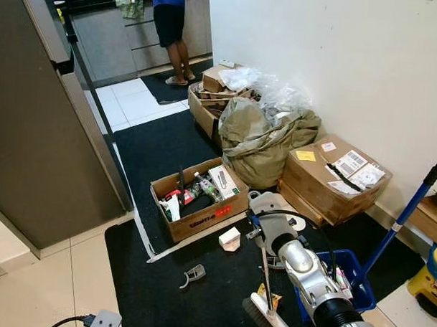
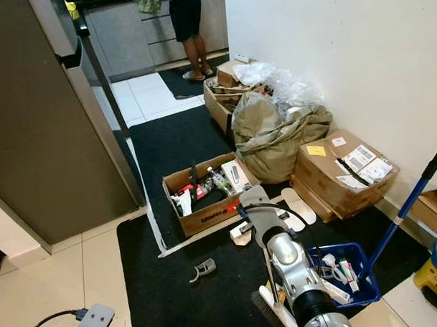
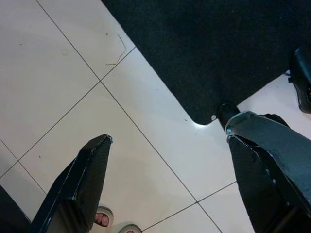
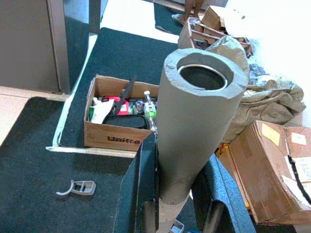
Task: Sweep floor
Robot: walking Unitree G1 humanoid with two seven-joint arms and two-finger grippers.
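My right gripper [image 4: 177,155] is shut on the thick grey tube [image 4: 194,111] at the top of the broom handle. In the eye views the right arm [image 1: 304,270] reaches forward over the black mat [image 1: 164,291]. The thin broom stick [image 1: 266,273] runs down to the brush head [image 1: 267,317] by my feet. A grey plastic clip [image 1: 193,275] and a small white box [image 1: 230,239] lie on the mat. My left gripper [image 3: 167,133] hangs open above white tiles [image 3: 58,73] and a corner of the mat [image 3: 209,48].
An open cardboard box [image 1: 199,199] of bottles, a stuffed sack [image 1: 262,140] and more boxes [image 1: 336,175] line the right wall. A blue bin [image 1: 351,279] with a long pole [image 1: 403,216] stands right. Dark cabinet [image 1: 40,128] left. A person [image 1: 169,25] stands far back. Toes [image 3: 102,218] show near the left gripper.
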